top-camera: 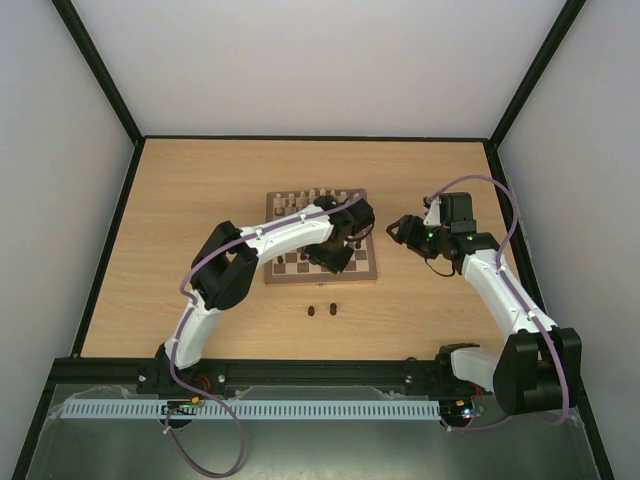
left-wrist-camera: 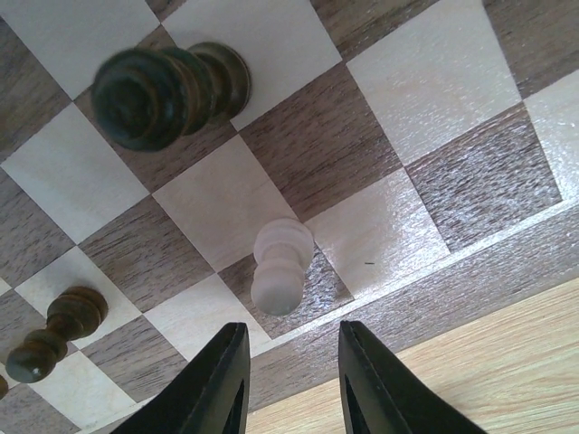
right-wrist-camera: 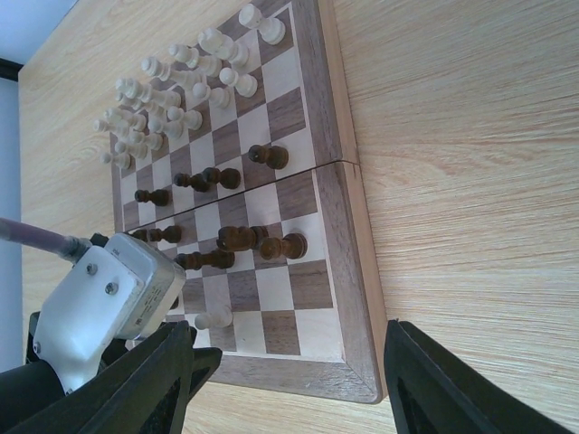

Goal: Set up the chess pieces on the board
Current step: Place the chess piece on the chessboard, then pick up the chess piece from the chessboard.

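Currently the left end effector point(left-wrist-camera: 291, 330) hangs low over the near edge of the board point(top-camera: 285, 268), its two black fingers point(left-wrist-camera: 217, 389) apart with nothing between them. Just beyond their tips a pale pawn point(left-wrist-camera: 280, 267) stands on a dark square in the row beside the board's border, clear of both fingers. A large dark piece point(left-wrist-camera: 167, 90) stands a few squares farther in, and a dark pawn point(left-wrist-camera: 54, 334) off to one side.

From the right wrist view the pale pieces point(right-wrist-camera: 172, 99) crowd the far end of the board, some bunched closely together, while a scatter of dark pieces point(right-wrist-camera: 240, 237) sits across the middle rows — not in ranks. The board lies flat near the middle of the bench point(top-camera: 180, 200).

Two more dark pieces point(top-camera: 311, 311) stand off the board on the bench, side by side just in front of its near edge.

The right end effector point(right-wrist-camera: 289, 327) hovers beside the board's right edge — fingers spread wide, holding nothing, with the board's corner and bare bench showing between them.
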You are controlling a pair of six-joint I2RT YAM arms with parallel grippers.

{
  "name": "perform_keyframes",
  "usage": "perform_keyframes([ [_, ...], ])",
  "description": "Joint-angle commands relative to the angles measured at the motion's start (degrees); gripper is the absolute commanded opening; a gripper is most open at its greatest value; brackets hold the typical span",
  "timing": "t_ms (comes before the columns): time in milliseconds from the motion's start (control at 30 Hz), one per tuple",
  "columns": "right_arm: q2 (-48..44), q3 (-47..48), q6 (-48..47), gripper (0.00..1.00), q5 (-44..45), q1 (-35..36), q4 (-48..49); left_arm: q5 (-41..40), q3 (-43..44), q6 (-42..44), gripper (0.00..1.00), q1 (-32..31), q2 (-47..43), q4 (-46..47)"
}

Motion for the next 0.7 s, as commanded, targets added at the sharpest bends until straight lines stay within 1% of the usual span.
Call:
perform_keyframes([
  [0, 0.3, -0.6, -0.8, 0.59, -1.0, -0.1, -0.8, 0.2, 1.7, 0.1, 0.32, -0.4, -1.4, -1.9],
  [167, 0.0, -0.3, -1.0, 0.59, -0.9, -0.1, -1.5, -1.2, 1.9, -1.4, 0.43, -1.0, -6.4, -1.9],
  [200, -0.2, -0.3, -1.1, 0.63, -1.0, -0.1, -1.6, -1.4, 1.7, -1.7, 0.45, -1.0, -7.8, -1.7],
  [233, -0.4, -0.3, -1.2, 0.69, -1.3, -0.1, -1.8, -1.6, 1.3, -2.0, 0.45, -1.1, -9.4, -1.4],
  [300, -1.2, -0.2, -1.3, 0.78, -1.2, 0.3, -2.2, -2.1, 0.1, -2.5, 0.47, -1.1, -12.9, -0.3],
  [367, -2.2, 0.1, -1.5, 0.84, -0.1, 1.6, -2.8, -2.6, -1.9, -3.2, 0.50, -1.1, -17.0, 1.6],
  [400, -2.5, 0.2, -1.6, 0.85, 0.6, 2.4, -3.2, -3.0, -3.1, -3.7, 0.53, -1.1, -19.3, 2.8],
  [500, -2.4, 1.6, -1.7, 0.87, 3.6, 6.0, -4.8, -3.8, -9.5, -5.1, 0.65, -1.1, -28.5, 8.5],
  [600, 0.5, 5.1, -2.7, 0.91, 8.0, 11.5, -8.1, -4.5, -18.7, -6.7, 0.84, -1.1, -37.6, 16.9],
  [633, 1.7, 6.6, -3.0, 0.93, 9.6, 13.6, -9.3, -5.0, -21.3, -7.2, 0.97, -1.1, -40.4, 19.1],
  [667, 3.0, 8.3, -3.3, 0.99, 11.3, 15.3, -10.5, -6.1, -23.6, -7.7, 0.99, -1.0, -43.3, 20.8],
])
